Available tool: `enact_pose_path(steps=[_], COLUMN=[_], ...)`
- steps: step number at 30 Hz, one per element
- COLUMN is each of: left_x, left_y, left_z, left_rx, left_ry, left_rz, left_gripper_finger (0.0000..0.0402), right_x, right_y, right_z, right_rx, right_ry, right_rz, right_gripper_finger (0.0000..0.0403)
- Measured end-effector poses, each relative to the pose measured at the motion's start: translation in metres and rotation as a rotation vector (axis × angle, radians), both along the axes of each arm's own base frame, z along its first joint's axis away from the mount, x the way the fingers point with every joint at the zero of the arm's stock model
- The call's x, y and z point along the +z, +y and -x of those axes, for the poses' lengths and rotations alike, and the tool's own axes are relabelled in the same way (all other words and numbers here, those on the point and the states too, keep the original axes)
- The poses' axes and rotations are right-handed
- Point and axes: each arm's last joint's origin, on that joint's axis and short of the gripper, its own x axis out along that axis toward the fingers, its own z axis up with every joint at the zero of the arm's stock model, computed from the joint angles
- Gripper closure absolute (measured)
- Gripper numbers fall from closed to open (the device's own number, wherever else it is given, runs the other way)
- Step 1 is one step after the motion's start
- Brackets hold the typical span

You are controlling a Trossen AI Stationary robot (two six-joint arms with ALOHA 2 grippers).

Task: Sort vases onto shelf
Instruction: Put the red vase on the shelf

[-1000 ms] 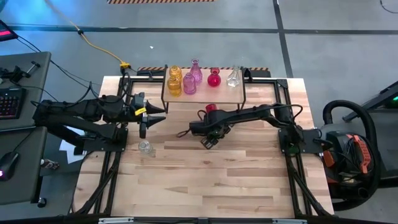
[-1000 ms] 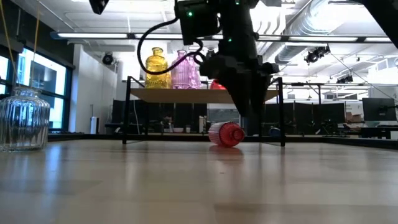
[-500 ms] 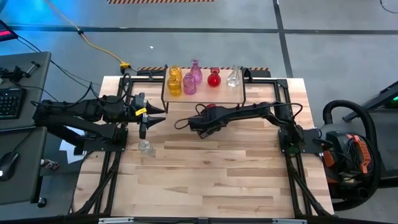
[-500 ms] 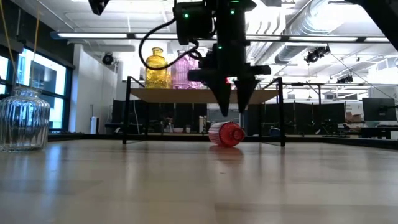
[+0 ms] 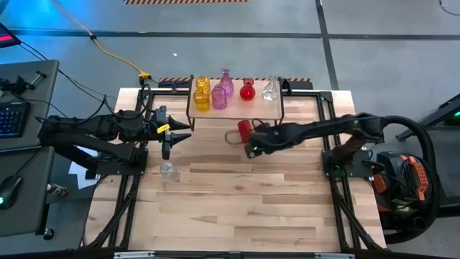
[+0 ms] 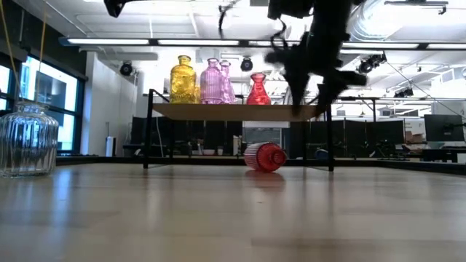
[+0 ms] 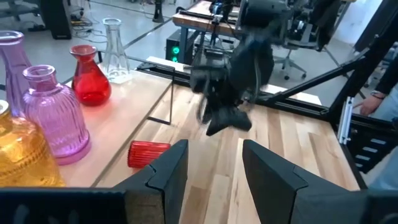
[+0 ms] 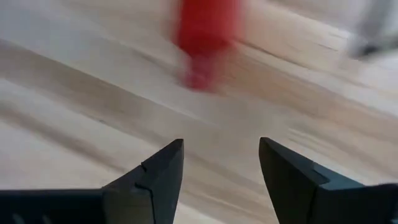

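On the shelf (image 5: 234,110) at the table's far side stand two yellow vases (image 5: 202,94), two pink vases (image 5: 219,96), a red vase (image 5: 247,90) and a clear vase (image 5: 269,89). Another red vase (image 5: 244,130) lies on its side on the table in front of the shelf (image 6: 233,110); the low view also shows it (image 6: 263,156). A clear vase (image 5: 168,170) stands upright near the left arm. My right gripper (image 5: 253,149) hangs open above the table, just on the near right of the lying red vase (image 8: 202,37). My left gripper (image 5: 176,133) waits open at the left, pointing nearly level to the right across the table.
Black frame rails (image 5: 327,115) run along the table's left, right and far sides. Bare wood (image 5: 244,208) fills the near half of the table. The shelf's black legs (image 6: 149,131) stand just behind the lying red vase.
My right gripper has moved a little toward the shelf, risen a little and rolled about its wrist, staying open. The lying red vase has kept its place. My left arm has kept still.
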Motion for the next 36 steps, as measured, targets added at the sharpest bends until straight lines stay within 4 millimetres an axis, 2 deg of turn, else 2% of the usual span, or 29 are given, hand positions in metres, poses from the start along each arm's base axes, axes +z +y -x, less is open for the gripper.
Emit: enact_pose_path(steps=[4, 7, 11, 16, 20, 36], left_x=[0.000, 0.000, 0.000, 0.000, 0.000, 0.000], left_y=[0.000, 0.000, 0.000, 0.000, 0.000, 0.000], left_z=[0.000, 0.000, 0.000, 0.000, 0.000, 0.000], left_rx=[0.004, 0.005, 0.009, 0.009, 0.009, 0.012], left_ry=[0.002, 0.000, -0.002, -0.002, -0.002, -0.004], left_rz=[-0.009, -0.007, 0.008, 0.008, 0.008, 0.018], left_gripper_finger=[0.0257, 0.0257, 0.0257, 0.0257, 0.0257, 0.0257], right_x=[0.026, 0.033, 0.031, 0.012, -0.001, -0.038], right_y=[-0.003, -0.006, -0.014, -0.030, -0.039, -0.039], right_z=[-0.001, -0.003, -0.008, -0.017, -0.021, -0.027], right_rx=[-0.030, -0.031, -0.044, 0.045, 0.019, -0.038], right_ry=[-0.357, -0.436, -0.433, -0.356, -0.332, -0.165], right_rz=[-0.009, 0.040, 0.063, -0.007, -0.083, -0.065], right_gripper_finger=[0.0210, 0.0210, 0.0210, 0.0210, 0.0210, 0.0210])
